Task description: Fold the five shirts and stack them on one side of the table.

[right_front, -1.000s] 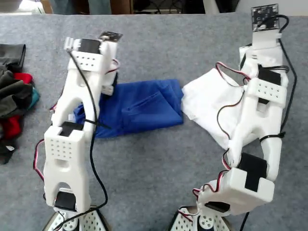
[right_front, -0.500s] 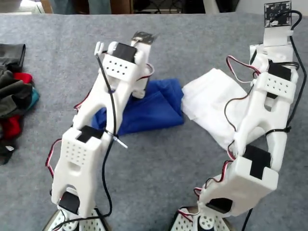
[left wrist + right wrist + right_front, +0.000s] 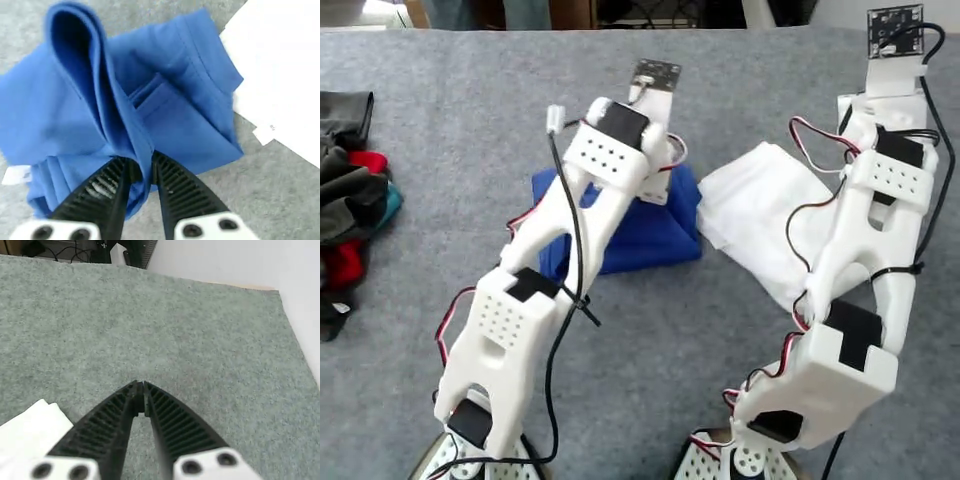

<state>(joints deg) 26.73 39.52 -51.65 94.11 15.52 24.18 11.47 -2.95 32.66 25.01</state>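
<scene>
A blue shirt (image 3: 640,232) lies mid-table, partly under my left arm (image 3: 610,165). My left gripper (image 3: 140,169) is shut on a raised fold of the blue shirt (image 3: 95,100), which is lifted and doubled over the rest of the cloth. Just to its right lies a folded white shirt (image 3: 755,205), its edge (image 3: 280,70) beside the blue one. My right gripper (image 3: 140,390) is shut with nothing in it, hanging over bare carpet past the white shirt's corner (image 3: 27,427) at the table's far right.
A heap of dark, red and teal shirts (image 3: 348,190) sits at the left edge. Grey carpet (image 3: 650,350) covers the table. My right arm (image 3: 865,240) stands along the right side, over part of the white shirt.
My left arm has swung right and away from me, carrying the blue shirt's left part over its right part. The right arm shifted slightly to the right, then stayed still.
</scene>
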